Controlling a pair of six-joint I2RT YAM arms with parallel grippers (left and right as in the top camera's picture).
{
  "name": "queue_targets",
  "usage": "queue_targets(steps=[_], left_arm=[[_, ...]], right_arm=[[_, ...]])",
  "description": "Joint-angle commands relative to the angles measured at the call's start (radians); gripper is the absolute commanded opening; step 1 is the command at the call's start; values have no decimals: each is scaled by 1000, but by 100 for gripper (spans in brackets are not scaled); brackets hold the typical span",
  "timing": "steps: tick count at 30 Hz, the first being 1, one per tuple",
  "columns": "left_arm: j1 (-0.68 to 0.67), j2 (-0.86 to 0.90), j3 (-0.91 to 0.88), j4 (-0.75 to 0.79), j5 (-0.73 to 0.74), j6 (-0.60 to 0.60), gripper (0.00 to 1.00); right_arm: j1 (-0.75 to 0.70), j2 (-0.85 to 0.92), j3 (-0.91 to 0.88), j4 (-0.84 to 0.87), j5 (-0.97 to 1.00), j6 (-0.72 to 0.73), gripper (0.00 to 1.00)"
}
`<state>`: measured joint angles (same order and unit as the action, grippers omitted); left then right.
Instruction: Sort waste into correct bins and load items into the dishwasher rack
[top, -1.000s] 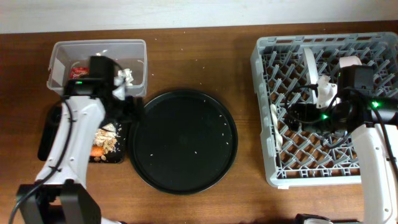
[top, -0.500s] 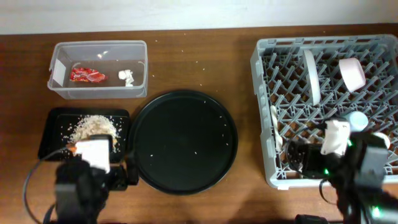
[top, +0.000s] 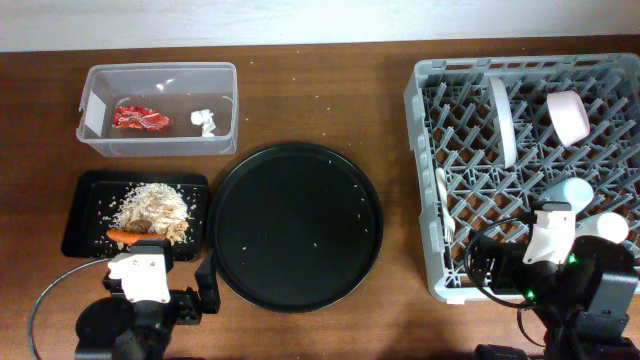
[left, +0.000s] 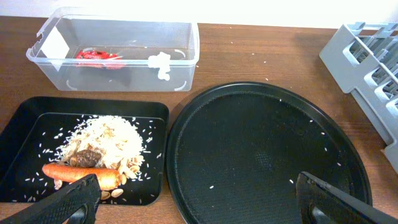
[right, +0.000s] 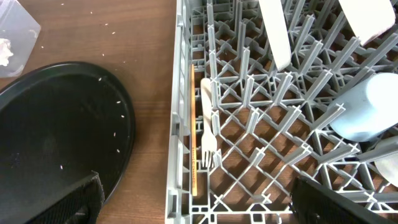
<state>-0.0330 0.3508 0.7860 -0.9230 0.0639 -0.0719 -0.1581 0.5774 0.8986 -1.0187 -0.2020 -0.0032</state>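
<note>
The clear tub (top: 228, 88) holds the red wrapper (top: 138, 118) and white tissue (top: 203, 121); both also show in the left wrist view (left: 98, 55) (left: 160, 64). The shallow black tray (top: 80, 222) holds beige scraps (top: 152, 208), the carrot piece (top: 130, 237) and a brown scrap (left: 86, 157). The grey rack (top: 425, 210) holds the plate (top: 501, 121), pinkish bowl (top: 566, 115), light-blue cup (top: 568, 192), white cup (top: 605, 228) and fork (right: 208, 127). My left gripper (left: 199, 199) is open and empty at the table's front, as is my right gripper (right: 199, 202) over the front of the rack.
The large round black tray (top: 295, 225) lies in the middle with scattered rice grains on it. It sits close against the shallow black tray and below the tub. The left arm is drawn back at the table's front edge.
The left arm has pulled back from the tub to the front edge; the right gripper is still over the front of the rack. The tub, the black tray and most of the rack are uncovered.
</note>
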Motion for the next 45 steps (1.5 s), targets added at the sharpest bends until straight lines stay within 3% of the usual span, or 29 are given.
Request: queue_targets(steps=[1, 4, 7, 12, 14, 17, 37, 39, 40, 45], left_arm=[[3, -2, -9, 2, 0, -10, 99], [3, -2, -9, 2, 0, -10, 99], [3, -2, -9, 2, 0, -10, 99], [3, -2, -9, 2, 0, -10, 99], [3, -2, -9, 2, 0, -10, 99], [3, -2, -9, 2, 0, -10, 99], [2, -16, -14, -24, 0, -10, 99], [3, -64, -65, -23, -49, -9, 99], [3, -90, -102, -4, -60, -9, 99], [3, -334, -547, 431, -60, -10, 99]], right_arm=[[101, -86, -29, 15, 58, 3, 99], [195, -285, -179, 193, 63, 4, 99], [211, -506, -453, 462, 48, 4, 99], [209, -574, -780, 953, 56, 3, 99], [209, -574, -883, 1073, 56, 3, 99], [209, -574, -893, 951, 57, -19, 99], [209, -574, -893, 954, 56, -19, 99], [209, -574, -893, 954, 56, -19, 99], [209, -574, -893, 954, 56, -19, 99], [209, -574, -893, 954, 56, -19, 99]])
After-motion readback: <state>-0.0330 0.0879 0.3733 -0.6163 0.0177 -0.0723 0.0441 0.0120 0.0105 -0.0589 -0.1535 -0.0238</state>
